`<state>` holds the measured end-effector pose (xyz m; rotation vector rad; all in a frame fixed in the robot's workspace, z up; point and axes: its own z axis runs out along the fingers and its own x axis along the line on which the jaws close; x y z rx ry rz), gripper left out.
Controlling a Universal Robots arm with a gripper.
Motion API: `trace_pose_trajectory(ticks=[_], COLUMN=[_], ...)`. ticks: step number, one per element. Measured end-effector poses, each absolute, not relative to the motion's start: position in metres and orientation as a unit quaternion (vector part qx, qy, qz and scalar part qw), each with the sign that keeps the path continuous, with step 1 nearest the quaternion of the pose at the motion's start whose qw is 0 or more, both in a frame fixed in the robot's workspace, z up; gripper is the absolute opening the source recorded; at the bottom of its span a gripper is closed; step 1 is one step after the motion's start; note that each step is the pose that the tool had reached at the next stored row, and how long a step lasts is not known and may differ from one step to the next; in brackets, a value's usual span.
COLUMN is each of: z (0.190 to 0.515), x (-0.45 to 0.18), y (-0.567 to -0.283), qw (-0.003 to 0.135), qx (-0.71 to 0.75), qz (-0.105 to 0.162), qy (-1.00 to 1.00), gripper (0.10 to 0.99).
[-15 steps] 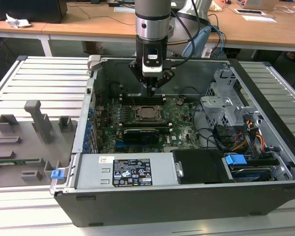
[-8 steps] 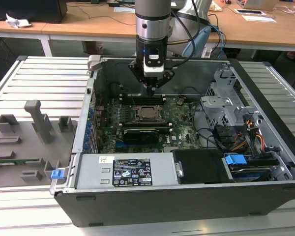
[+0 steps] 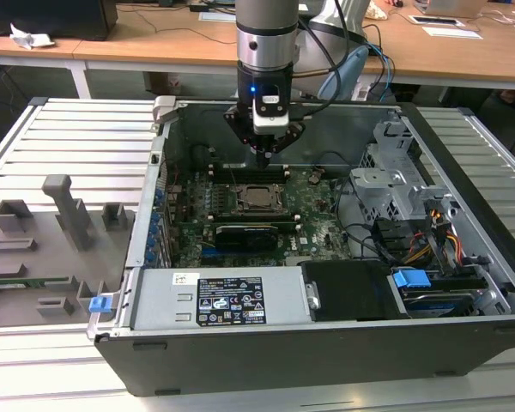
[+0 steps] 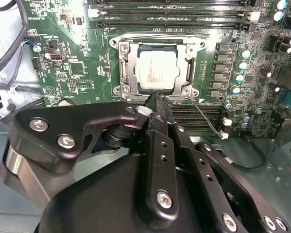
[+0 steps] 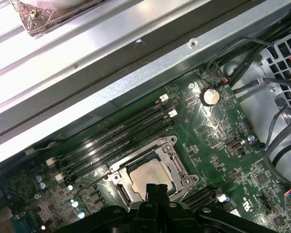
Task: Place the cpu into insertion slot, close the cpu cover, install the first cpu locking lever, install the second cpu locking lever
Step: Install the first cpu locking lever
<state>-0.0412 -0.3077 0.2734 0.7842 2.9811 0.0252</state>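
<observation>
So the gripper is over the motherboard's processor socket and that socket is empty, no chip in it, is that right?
Not quite. The gripper is over the insertion slot, but the slot is not empty: the cpu lies in it, as the second wrist view shows.

Bright, even overhead light here. The cpu (image 4: 156, 69), just ahead of the fingers (image 4: 158, 104), shines pale with glare; behind the fingers the black mount (image 4: 111, 194) falls dark. Far beyond them, the ribbed tabletop (image 5: 48, 34) washes out white.
</observation>
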Motion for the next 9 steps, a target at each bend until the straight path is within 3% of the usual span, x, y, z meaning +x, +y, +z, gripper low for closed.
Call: trace_pose_trajectory(ticks=[9], z=[0.2734], x=[-0.0412], y=[-0.3077], qw=[0.029], qx=[0.233], qz=[0.009], qy=[0.972], gripper=[0.106])
